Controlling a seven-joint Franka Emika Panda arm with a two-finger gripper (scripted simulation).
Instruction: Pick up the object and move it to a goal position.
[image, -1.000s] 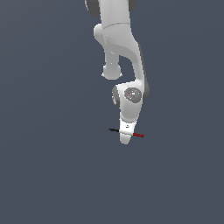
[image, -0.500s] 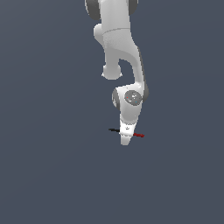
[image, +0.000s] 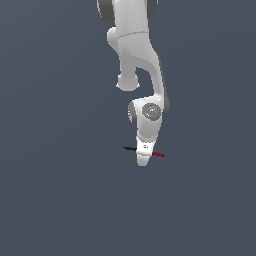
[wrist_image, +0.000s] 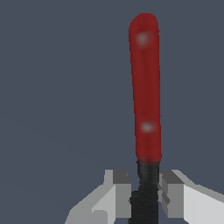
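The object is a thin knife-like tool, one half black (image: 130, 148) and the other red (image: 159, 154). In the exterior view it lies almost level across the tip of my gripper (image: 143, 158), with one half sticking out on each side. In the wrist view my gripper (wrist_image: 145, 194) is shut on the tool's black part (wrist_image: 144, 183), close to where the colours meet. The grey fingers (wrist_image: 117, 192) press on both sides, and the red half (wrist_image: 145, 87) reaches out ahead. I cannot tell how high the tool is above the floor.
The white arm (image: 137, 55) comes down from the top of the exterior view to the gripper. A plain dark grey-blue floor (image: 55, 190) surrounds everything. No goal marker shows.
The gripper and tool stay in almost the same place. The wrist joint above them has sunk very slightly.
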